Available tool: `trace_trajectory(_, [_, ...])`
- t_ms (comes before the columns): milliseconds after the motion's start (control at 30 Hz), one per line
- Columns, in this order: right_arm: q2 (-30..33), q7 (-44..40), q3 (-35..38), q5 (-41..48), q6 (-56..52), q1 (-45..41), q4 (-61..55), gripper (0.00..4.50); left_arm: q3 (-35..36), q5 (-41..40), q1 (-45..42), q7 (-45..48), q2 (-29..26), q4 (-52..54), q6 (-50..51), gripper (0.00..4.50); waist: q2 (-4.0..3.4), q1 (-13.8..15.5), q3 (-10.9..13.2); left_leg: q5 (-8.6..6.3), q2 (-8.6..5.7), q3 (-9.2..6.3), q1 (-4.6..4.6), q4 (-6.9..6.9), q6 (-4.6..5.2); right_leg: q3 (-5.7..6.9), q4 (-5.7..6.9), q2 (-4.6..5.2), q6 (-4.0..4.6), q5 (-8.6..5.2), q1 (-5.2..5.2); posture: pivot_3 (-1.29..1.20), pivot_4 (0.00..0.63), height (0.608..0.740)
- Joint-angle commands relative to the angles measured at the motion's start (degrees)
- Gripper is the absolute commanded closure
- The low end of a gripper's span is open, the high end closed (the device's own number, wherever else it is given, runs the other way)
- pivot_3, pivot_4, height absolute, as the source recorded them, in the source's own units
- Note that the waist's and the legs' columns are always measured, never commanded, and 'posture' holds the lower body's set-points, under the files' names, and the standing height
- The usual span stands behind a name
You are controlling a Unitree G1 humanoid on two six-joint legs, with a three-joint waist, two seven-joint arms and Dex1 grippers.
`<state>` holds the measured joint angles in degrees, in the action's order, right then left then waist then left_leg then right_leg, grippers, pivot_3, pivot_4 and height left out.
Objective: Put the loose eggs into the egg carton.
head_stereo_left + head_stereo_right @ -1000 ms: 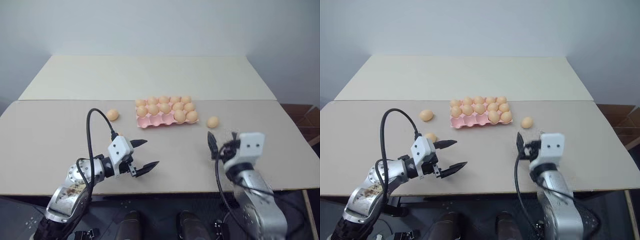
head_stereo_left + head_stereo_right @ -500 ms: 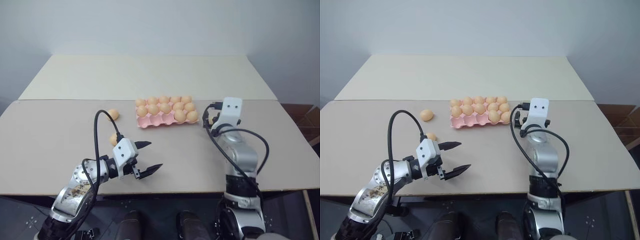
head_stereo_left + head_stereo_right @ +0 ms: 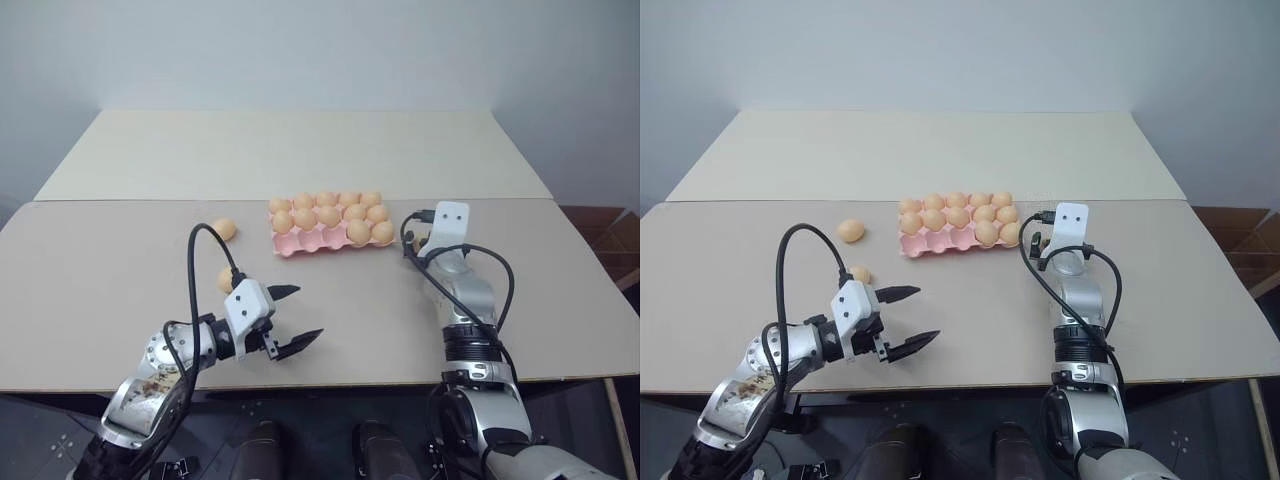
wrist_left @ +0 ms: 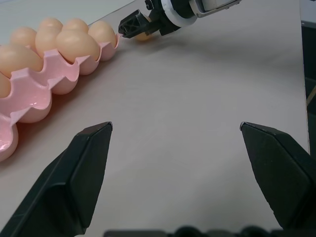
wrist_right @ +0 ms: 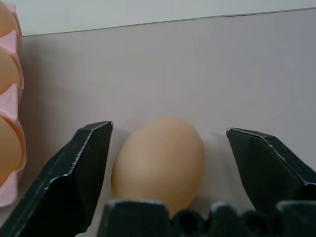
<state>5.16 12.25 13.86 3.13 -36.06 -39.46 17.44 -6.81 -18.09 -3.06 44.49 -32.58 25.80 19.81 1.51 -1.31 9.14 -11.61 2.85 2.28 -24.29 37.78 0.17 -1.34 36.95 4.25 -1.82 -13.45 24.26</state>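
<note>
Right gripper (image 5: 163,143) jaws straddle a loose egg (image 5: 159,160), unclosed.

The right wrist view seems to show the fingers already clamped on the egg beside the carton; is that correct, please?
Not quite: in the right wrist view the fingers stand apart either side of the egg beside the carton, not clamped on it.

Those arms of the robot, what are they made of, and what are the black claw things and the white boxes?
Both arms are jointed silver-grey metal tubes with black rings. The left end effector and the right end effector each have two black pointed fingers. A white box sits on each wrist, with a looping black cable. The left arm's casing looks scuffed.
</note>
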Motion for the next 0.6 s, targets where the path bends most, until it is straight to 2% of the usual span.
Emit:
trace_trajectory(33, [0.26,0.03,0.26,0.59,2.08,-1.23,-1.31,1.20,0.95,-0.26,0.29,-0.38,-0.08,2.16,-0.82,0.00,0.00,-0.02,0.00,0.00,0.00,0.00,0.00,0.00,0.00,0.00,0.00,0.00,0.00,0.00,0.00,0.00,0.150,0.740])
trace_trajectory(133, [0.33,-0.73,-0.18,0.83,1.82,-0.51,-2.39,2.28,1.31,-0.15,0.60,-0.95,0.14,1.98,-0.93,0.00,-0.01,-0.04,0.00,0.00,0.00,0.00,0.00,0.00,0.00,0.00,0.00,0.00,0.00,0.00,0.00,0.00,0.150,0.740])
trace_trajectory(200, [0.42,-1.55,-0.69,0.95,1.40,0.69,-4.69,2.67,1.79,0.09,1.23,-1.70,0.16,2.16,-0.92,0.00,-0.01,-0.05,0.00,0.00,0.00,0.00,0.00,0.00,0.00,0.00,0.00,0.00,0.00,0.00,0.00,0.00,0.150,0.740])
trace_trajectory(267, [0.35,-2.38,-1.14,1.16,0.54,2.38,-8.79,2.76,2.42,0.29,2.18,-2.68,0.18,2.73,-0.86,0.00,-0.01,-0.05,0.01,0.00,0.01,0.00,-0.01,0.00,0.00,0.00,-0.01,0.00,0.00,0.00,0.01,0.00,0.150,0.740])
trace_trajectory(467, [-1.13,-6.11,-5.96,3.19,-5.95,10.54,-31.94,2.82,5.50,-0.28,5.90,-6.24,0.46,5.77,0.25,0.00,-0.04,0.03,0.03,0.00,0.02,-0.01,-0.05,-0.03,0.00,0.00,-0.01,0.03,-0.03,-0.02,0.06,0.00,0.150,0.740])
trace_trajectory(600, [-2.38,-8.40,-9.94,5.33,-11.80,11.61,-43.25,2.83,7.82,-1.37,7.18,-7.09,0.11,7.03,1.31,0.00,-0.05,-0.17,0.03,0.00,0.07,-0.01,0.02,-0.03,0.00,0.00,0.02,0.00,-0.05,-0.04,0.05,0.00,0.150,0.740])
